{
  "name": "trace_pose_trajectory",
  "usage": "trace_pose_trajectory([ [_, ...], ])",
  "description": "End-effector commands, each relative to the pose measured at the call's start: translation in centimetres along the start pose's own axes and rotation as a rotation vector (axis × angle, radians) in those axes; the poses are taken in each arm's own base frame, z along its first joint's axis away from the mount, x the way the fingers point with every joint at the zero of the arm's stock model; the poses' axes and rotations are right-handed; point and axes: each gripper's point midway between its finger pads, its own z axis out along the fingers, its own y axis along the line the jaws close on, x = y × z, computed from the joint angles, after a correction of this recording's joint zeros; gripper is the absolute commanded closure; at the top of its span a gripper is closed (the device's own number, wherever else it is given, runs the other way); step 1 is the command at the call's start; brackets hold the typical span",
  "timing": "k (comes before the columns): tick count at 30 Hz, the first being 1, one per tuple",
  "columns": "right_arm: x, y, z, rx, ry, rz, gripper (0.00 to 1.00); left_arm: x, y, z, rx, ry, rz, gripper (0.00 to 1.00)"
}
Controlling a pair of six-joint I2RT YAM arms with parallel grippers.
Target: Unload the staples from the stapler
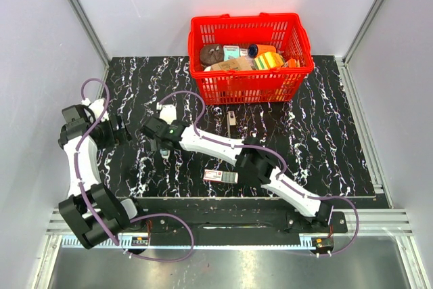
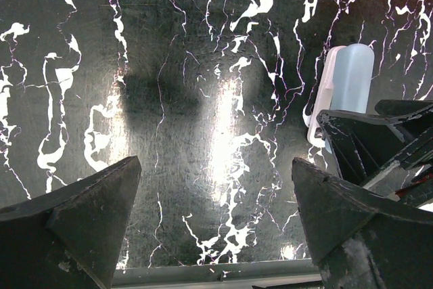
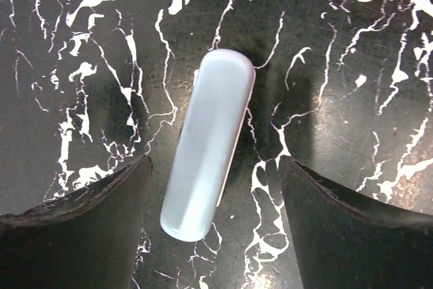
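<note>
Right gripper [image 3: 215, 167]: open, astride pale oblong object [image 3: 208, 147], not touching it
Left gripper [image 2: 215, 164]: wide open, empty
Stapler [image 1: 231, 121]: on counter [image 1: 325, 133]

No lettering can be read in any view; the small red-and-white flat box [image 1: 222, 176] lying on the counter [image 1: 325, 140] carries print on its top face, too small to make out; the packets [image 1: 233, 59] inside the red basket [image 1: 245, 18] show coloured labels, likewise too small and blurred to read; both wrist views offer only the marbled counter surface and plain, unmarked surfaces.
</note>
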Motion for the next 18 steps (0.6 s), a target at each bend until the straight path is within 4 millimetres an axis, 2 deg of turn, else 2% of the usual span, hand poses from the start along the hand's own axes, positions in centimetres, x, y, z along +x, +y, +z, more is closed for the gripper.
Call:
trace_pose_trajectory([
  [1,-1.2,2.1,-0.2,-0.079,-0.008,0.056,0.2,-1.2,0.7,0.1,-0.021,-0.039,0.036,0.01],
  [6,-1.2,1.9,-0.2,-0.076,-0.004,0.058,0.35,-1.4,1.2,0.2,-0.04,-0.048,0.064,0.01],
  [10,-1.3,2.0,-0.6,-0.086,-0.004,0.062,0.53,-1.5,1.9,0.5,-0.064,-0.049,0.11,0.01],
  [15,-1.6,2.2,-1.0,-0.094,-0.005,0.065,0.7,-2.0,2.7,0.3,-0.097,-0.054,0.175,0.05],
  [18,-2.3,2.3,-1.5,-0.11,-0.004,0.085,0.8,-1.9,2.4,0.3,-0.08,-0.056,0.2,0.06],
])
